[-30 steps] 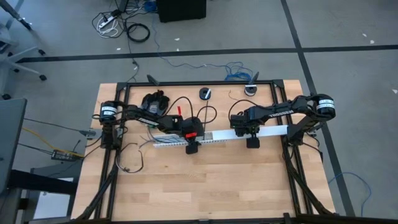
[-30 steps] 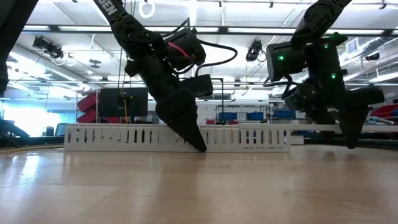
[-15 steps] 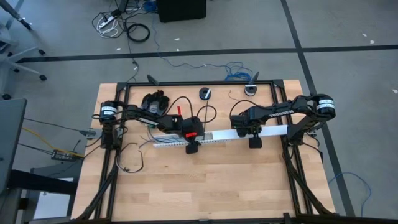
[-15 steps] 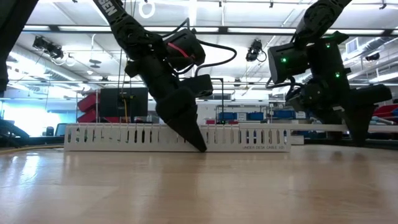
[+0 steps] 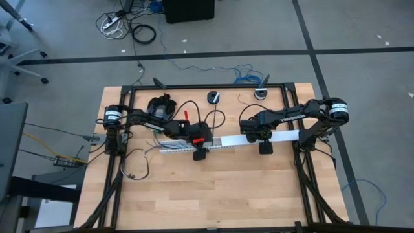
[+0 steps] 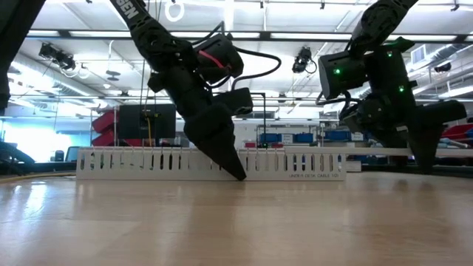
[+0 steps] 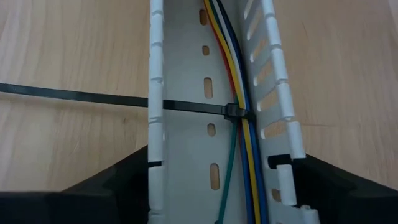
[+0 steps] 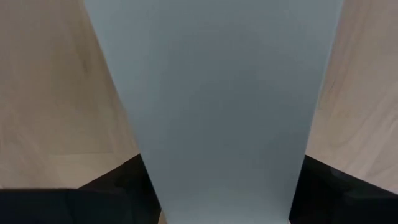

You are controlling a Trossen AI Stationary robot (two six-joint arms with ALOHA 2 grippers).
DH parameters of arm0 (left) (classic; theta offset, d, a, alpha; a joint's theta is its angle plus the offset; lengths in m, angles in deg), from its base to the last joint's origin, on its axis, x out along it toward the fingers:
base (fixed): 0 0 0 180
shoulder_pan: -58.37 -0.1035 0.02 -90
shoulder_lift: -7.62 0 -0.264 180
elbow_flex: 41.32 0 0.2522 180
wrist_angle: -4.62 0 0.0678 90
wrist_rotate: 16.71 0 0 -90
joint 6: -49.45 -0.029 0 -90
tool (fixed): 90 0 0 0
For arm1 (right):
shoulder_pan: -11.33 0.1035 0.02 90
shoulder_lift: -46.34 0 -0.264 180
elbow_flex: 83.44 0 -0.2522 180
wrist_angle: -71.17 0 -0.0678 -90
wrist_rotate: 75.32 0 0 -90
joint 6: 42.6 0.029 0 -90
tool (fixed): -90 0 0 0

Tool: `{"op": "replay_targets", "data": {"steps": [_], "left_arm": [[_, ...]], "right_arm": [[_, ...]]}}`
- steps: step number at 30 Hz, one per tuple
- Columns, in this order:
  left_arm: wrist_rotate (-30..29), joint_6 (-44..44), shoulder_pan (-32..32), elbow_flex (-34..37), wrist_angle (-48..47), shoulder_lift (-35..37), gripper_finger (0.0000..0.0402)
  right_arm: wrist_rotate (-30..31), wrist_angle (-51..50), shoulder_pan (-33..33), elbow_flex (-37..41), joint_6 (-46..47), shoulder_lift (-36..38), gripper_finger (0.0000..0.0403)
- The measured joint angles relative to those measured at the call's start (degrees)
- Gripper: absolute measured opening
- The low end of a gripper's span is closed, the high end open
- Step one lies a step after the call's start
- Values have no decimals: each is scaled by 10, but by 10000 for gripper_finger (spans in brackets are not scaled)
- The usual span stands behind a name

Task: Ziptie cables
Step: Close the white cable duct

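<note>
A white slotted duct [image 5: 187, 147] lies along the table's middle. Inside it run the cables [image 7: 245, 74], a bundle of thin coloured wires. A black ziptie [image 7: 236, 114] is looped round them, and its tail [image 7: 74, 96] reaches over the duct wall onto the table. My left gripper [image 7: 226, 158] slants down over the duct, open, with one finger close outside each wall. My right gripper [image 5: 264, 141] points down over a smooth white cover strip [image 5: 284, 137] that runs on from the duct toward the table's right. My right gripper pinches the smooth white cover strip across its width, one finger [image 8: 118, 186] at each long edge [image 8: 155, 180]. It comes from above, pointing down. In the low view the strip [image 6: 369, 151] sits level at the height of the duct's top.
A black glove [image 5: 160, 107] and two small round black parts [image 5: 213, 97] [image 5: 261, 92] sit near the far edge. Loose thin wires [image 5: 136, 165] lie at the left. Black frame rails [image 5: 304, 175] run along both sides. The near half of the wooden table [image 5: 213, 194] is free room.
My right gripper has tipped slightly over the cover strip, its fingertips swinging a little toward the table's right edge. The duct and the cables have kept their place.
</note>
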Motion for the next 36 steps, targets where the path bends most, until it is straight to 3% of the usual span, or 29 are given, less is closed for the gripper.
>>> {"op": "replay_targets", "data": {"steps": [12,36], "left_arm": [[0,-2,0,-4,26,-1,330],[-3,-17,0,-36,68,-4,331]], "right_arm": [[1,3,0,0,-2,0,244],[0,5,0,1,-1,0,242]]}}
